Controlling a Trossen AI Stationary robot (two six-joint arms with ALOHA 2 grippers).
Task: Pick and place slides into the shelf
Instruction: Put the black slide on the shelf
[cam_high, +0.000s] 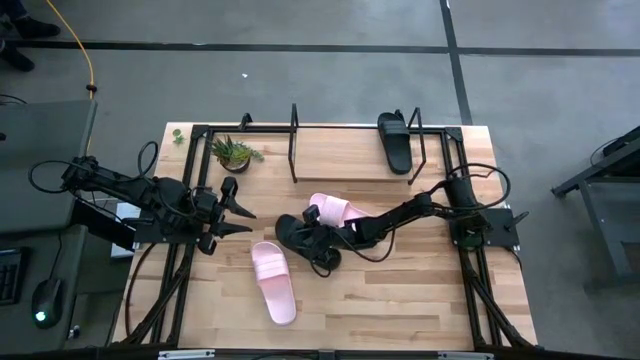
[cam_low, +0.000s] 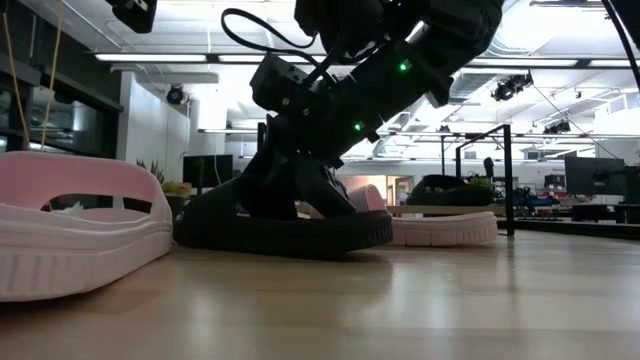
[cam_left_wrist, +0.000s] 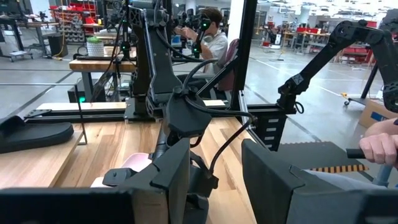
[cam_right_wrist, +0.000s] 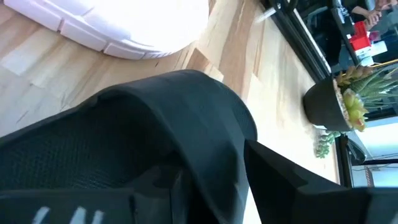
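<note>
The right gripper (cam_high: 312, 232) is down at the middle of the frame in the high view, its jaws closing around the strap of a black slide (cam_high: 300, 238) that lies flat on the tabletop (cam_high: 400, 300). In the low view that black slide (cam_low: 285, 225) sits sole-down with the arm planted in it. Touching it toward the upper right lies a pink slide (cam_high: 335, 208); a second pink slide (cam_high: 273, 282) lies apart at lower centre. The other black slide (cam_high: 394, 141) already rests on the shelf (cam_high: 330, 155) at the top of the frame, right of its middle. A small potted plant (cam_high: 234, 152) stands at the shelf's left end. The left gripper (cam_high: 238, 213) hovers at centre left, jaws spread, holding nothing
</note>
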